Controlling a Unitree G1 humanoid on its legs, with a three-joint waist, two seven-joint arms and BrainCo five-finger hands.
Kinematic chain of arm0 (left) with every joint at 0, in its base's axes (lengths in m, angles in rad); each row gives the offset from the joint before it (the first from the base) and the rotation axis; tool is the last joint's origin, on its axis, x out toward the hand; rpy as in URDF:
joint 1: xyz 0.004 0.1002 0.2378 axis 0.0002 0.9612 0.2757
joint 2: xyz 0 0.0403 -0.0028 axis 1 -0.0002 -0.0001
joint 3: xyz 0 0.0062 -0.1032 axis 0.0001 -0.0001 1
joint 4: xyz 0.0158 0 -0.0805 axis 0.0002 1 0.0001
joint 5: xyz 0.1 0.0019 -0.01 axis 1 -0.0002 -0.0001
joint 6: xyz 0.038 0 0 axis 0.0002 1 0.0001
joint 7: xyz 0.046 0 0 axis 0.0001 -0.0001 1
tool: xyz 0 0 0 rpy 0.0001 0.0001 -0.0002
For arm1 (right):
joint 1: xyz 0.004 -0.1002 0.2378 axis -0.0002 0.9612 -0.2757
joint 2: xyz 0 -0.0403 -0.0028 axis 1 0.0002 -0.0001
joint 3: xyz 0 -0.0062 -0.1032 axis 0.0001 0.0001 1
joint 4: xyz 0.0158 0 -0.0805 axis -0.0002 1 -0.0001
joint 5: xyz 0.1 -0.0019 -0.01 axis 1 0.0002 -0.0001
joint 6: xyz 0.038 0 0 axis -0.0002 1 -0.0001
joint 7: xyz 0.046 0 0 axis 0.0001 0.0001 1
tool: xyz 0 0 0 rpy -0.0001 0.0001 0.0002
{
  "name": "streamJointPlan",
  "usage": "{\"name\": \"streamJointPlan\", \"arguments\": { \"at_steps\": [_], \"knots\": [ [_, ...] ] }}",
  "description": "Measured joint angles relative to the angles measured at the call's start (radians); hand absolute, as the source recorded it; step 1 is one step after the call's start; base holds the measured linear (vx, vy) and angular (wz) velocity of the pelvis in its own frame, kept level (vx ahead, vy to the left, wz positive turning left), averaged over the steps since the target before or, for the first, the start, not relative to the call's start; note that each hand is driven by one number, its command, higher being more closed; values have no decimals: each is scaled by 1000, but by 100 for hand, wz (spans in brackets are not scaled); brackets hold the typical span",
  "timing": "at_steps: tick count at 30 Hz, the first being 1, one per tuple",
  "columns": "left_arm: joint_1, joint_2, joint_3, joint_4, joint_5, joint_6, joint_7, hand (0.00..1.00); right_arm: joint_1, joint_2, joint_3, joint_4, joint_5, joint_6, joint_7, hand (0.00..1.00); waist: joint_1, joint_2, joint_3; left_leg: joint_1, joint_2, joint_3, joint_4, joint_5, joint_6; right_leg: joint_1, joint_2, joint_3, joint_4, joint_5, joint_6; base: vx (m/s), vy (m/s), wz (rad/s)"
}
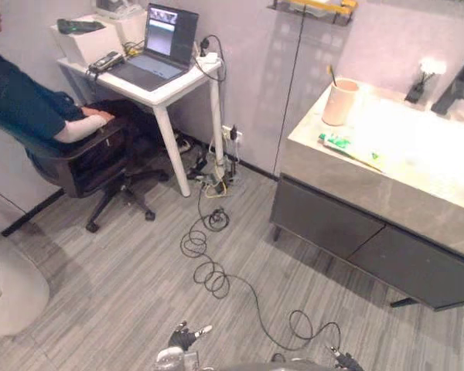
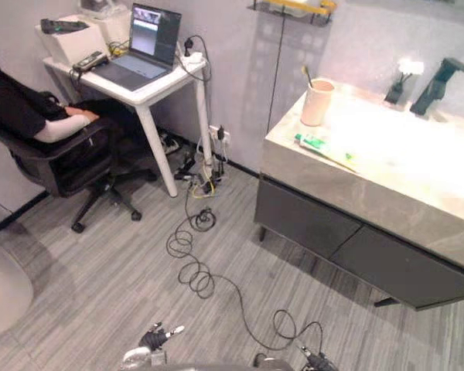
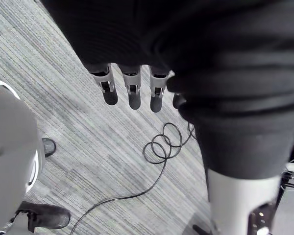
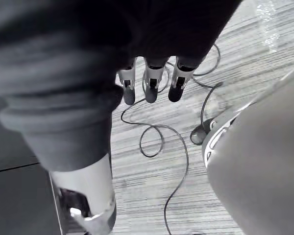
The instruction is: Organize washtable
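The washtable stands at the right, a pale stone top over dark drawers. On its left end a pink cup holds a toothbrush. A green and white toothpaste tube lies flat just in front of the cup. A black faucet rises at the back of the basin. My left hand hangs low over the floor, far from the table, fingers relaxed and holding nothing. My right hand hangs likewise, its fingers straight and bare.
A person sits in a black office chair at the left, by a white desk with a laptop. A wall shelf hangs above the table's left end. A white rounded object stands at the left.
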Motion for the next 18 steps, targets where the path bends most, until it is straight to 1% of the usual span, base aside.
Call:
{"name": "streamJointPlan", "arguments": {
  "at_steps": [3,5,6,7,8,9,10,11,12,13,14,15,16,17,18],
  "knots": [
    [-1,10,-35,0,0,-1,-5,0,-5,1,9,10,2,-4,0,0,0,-9,0,-8,1,-17,63,0,-1,29,-8,0,-7,0,0,45,8,12],
    [-1,24,-51,-1,0,-2,-5,0,-13,4,11,16,4,-6,1,0,1,-18,7,-56,12,-25,186,-2,-4,42,-14,6,-8,0,0,7,-2,5],
    [0,32,-50,-2,0,-2,-5,0,-15,3,11,16,7,-7,1,0,2,-16,12,-106,36,-33,325,-2,-4,51,-11,13,-10,-1,0,8,-8,-9],
    [11,30,-35,-15,0,-2,-4,0,-20,1,12,11,8,-9,0,0,3,-1,23,-163,74,-47,476,5,-15,64,4,32,-10,-2,-1,15,10,-24],
    [18,25,-10,-26,-3,-2,-4,0,-20,1,16,5,8,-10,0,0,8,10,26,-192,95,-56,552,16,-30,69,10,43,-9,-3,-2,46,92,-60],
    [21,23,5,-36,-2,-2,-4,0,-17,-3,28,-11,8,-11,-1,0,28,22,34,-232,121,-65,652,52,-41,80,20,74,-8,-9,-1,79,131,-86],
    [23,24,26,-39,-3,-2,-3,0,-15,2,37,-26,8,-13,-1,0,35,13,41,-260,112,-92,718,116,-44,86,12,107,-8,-12,1,85,141,-82],
    [27,26,30,-40,-2,-2,-3,0,-23,4,53,-31,9,-15,-2,0,36,2,46,-277,104,-112,750,105,-32,88,0,117,-8,-16,1,61,128,-63],
    [28,23,35,-43,-2,-4,-5,0,-24,2,79,-40,8,-20,-2,0,30,6,49,-310,101,-162,757,16,-9,87,-4,139,-3,-21,-6,23,136,-48],
    [30,15,48,-59,-2,-4,-4,0,-26,1,91,-53,8,-22,-3,0,31,7,50,-339,93,-225,698,-28,-21,79,-6,163,6,-28,-10,6,146,-52],
    [32,12,55,-61,-3,-4,-4,0,-28,1,97,-57,8,-24,-3,0,33,6,50,-343,82,-262,637,-32,-22,72,-8,175,16,-34,-6,-10,181,-63],
    [40,10,59,-74,-2,-4,-2,0,-30,-2,122,-66,8,-26,-3,0,33,7,50,-336,67,-348,492,-29,-26,51,-10,206,42,-51,15,-22,162,-59],
    [44,8,61,-78,-3,-4,-1,0,-30,-4,136,-69,8,-27,-3,0,33,10,48,-325,56,-401,417,-26,-32,36,-7,228,60,-65,25,-30,222,-93],
    [50,3,67,-78,-7,-4,-2,0,-27,-8,146,-69,6,-29,-1,0,38,13,43,-299,26,-492,324,-43,-86,3,-5,283,101,-86,44,-21,230,-102],
    [50,8,65,-76,-3,-4,2,0,-29,-5,152,-60,0,-28,-1,0,48,5,30,-283,-2,-473,279,-51,-71,-13,-16,354,113,-98,52,46,258,-101]
  ]
}}
